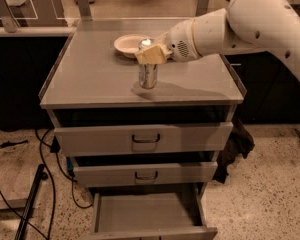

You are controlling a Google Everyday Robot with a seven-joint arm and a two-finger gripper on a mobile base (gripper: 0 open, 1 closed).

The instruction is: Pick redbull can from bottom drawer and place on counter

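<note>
The redbull can (148,75) is a slim silvery can, upright over the middle of the counter (90,79). My gripper (151,55) is around its upper part and shut on it, with the white arm reaching in from the right. The can's base is at or just above the counter surface; I cannot tell if it touches. The bottom drawer (150,219) is pulled open below and looks empty.
A pale bowl (128,44) sits on the counter just behind the can. The two upper drawers (145,139) with dark handles are slightly ajar. Black cables (20,204) lie on the floor at the left. Dark cloth (237,144) hangs at the cabinet's right side.
</note>
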